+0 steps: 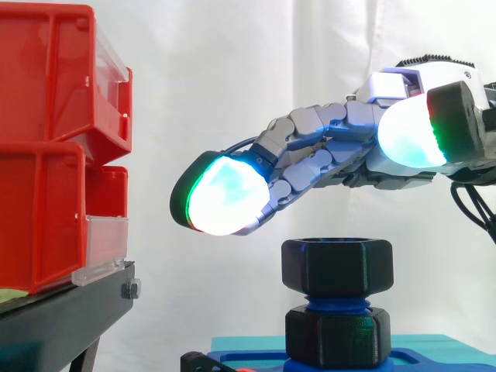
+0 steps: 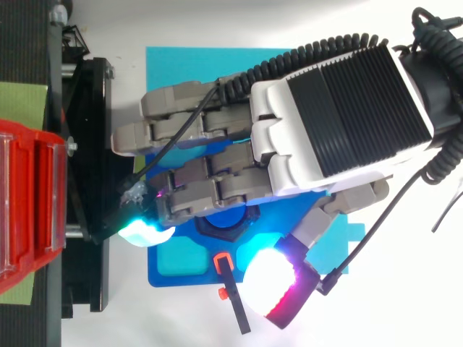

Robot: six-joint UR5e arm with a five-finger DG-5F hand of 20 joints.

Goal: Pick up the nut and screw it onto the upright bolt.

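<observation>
Nut [image 1: 337,267], black and six-sided, sits at the top of the blue upright bolt [image 1: 335,299], with a short band of thread showing between it and a second black hex piece [image 1: 337,335] lower down on the blue fixture plate [image 2: 199,278]. The hand [image 1: 318,151] hovers just above the nut, apart from it, its fingers stretched forward in a loose curve and its thumb off to the side, holding nothing. The main risk, as I judge it, is that the nut is only resting on the first thread or caught by a turn or two. A descent that lands off-centre could tip it and cross the threads, and a sideways brush from the glowing fingertip pad [image 1: 225,195] could knock it off the bolt. Closing the fingers unevenly round the flats could also turn it at a slant and jam it. How far the nut is threaded on cannot be told, since its own body hides the bolt's tip from the side, and from above the fingers cover all but a sliver of its rim and blue centre. Whether the lower hex piece is another nut or part of the bolt's base is unclear, and the plate is cut off at the side view's bottom edge.
</observation>
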